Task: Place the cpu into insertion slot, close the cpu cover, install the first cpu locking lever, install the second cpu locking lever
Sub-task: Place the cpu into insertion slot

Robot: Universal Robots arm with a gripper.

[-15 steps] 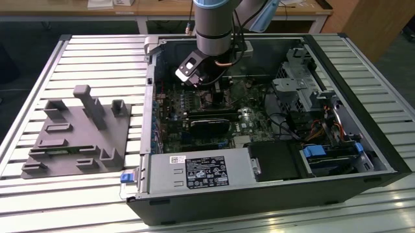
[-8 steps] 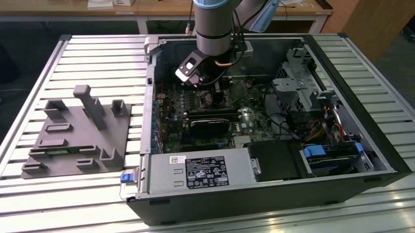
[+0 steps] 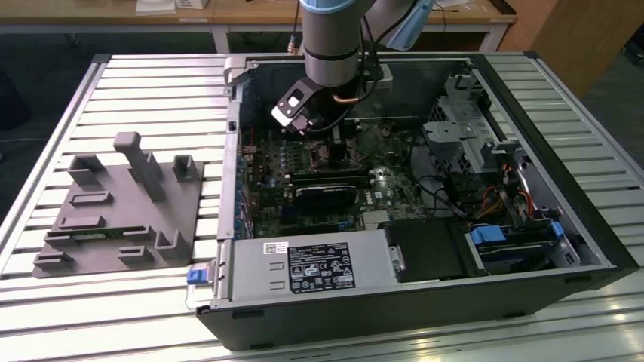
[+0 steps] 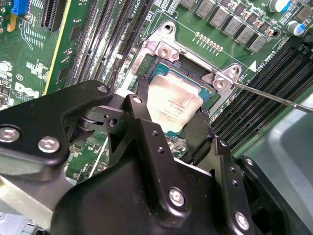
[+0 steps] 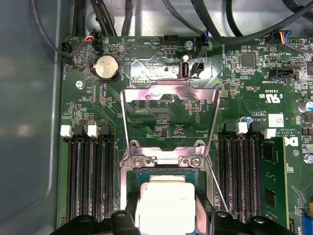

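In both wrist views the cpu, a pale silvery square, lies between my black fingers, directly over the insertion slot with its silvery rim on the green board. My gripper is shut on the chip's two sides. Whether the chip is fully seated I cannot tell. The cpu cover stands swung open behind the socket. Thin wire locking levers rise beside it, unlatched. In the exterior view the gripper is low inside the open computer case.
Black memory slots flank the socket on both sides. Cables hang along the case wall behind the board. A drive cage and a power supply stand inside the case. A grey fixture block sits on the table at the exterior view's left.
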